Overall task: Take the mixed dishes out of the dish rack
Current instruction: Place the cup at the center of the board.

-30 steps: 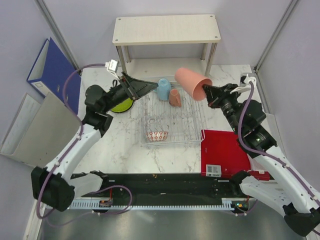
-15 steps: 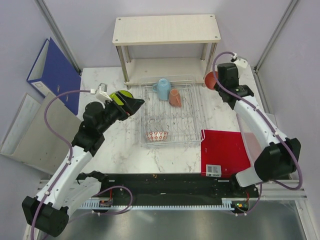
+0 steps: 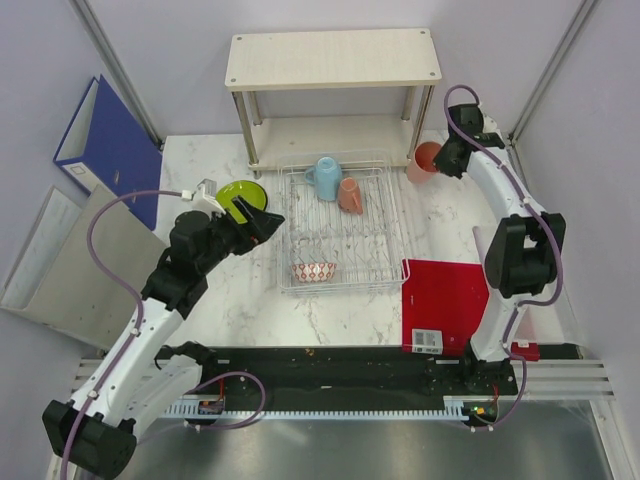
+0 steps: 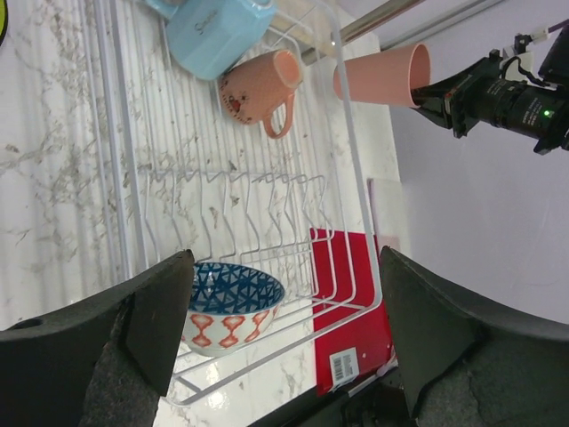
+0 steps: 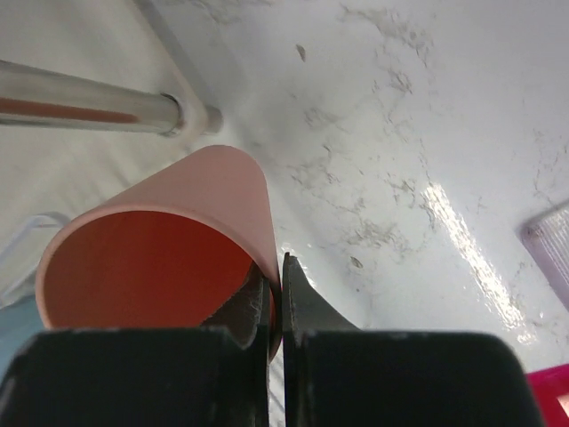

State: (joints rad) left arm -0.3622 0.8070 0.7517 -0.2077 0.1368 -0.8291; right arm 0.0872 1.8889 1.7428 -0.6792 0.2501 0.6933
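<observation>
Dishes sit in three spots of the silver wire dish rack [image 3: 360, 245]: we see the light blue cup [image 3: 326, 175] at its far edge, the small terracotta mug [image 3: 349, 195] just beside it on the right, and the small patterned bowl [image 3: 314, 270] alone near the front left corner. The lime-green plate [image 3: 238, 197] lies on the marble table [image 3: 250, 300] just left of the rack. The left gripper [image 3: 262, 222] hovers between plate and rack; in its wrist view we find its fingers [image 4: 156, 320] spread wide with nothing between them. The right gripper [image 3: 447, 158] is outside the rack at the table's far right, near the right leg of the beige wooden shelf [image 3: 330, 58]. Its wrist view shows us the fingers pinching the wall of the tall pink cup [image 3: 424, 160], one inside the rim and one outside, the cup tilted with its mouth toward that camera. We cannot tell whether the cup touches the table. A red mat [image 3: 450, 300] lies right of the rack.
</observation>
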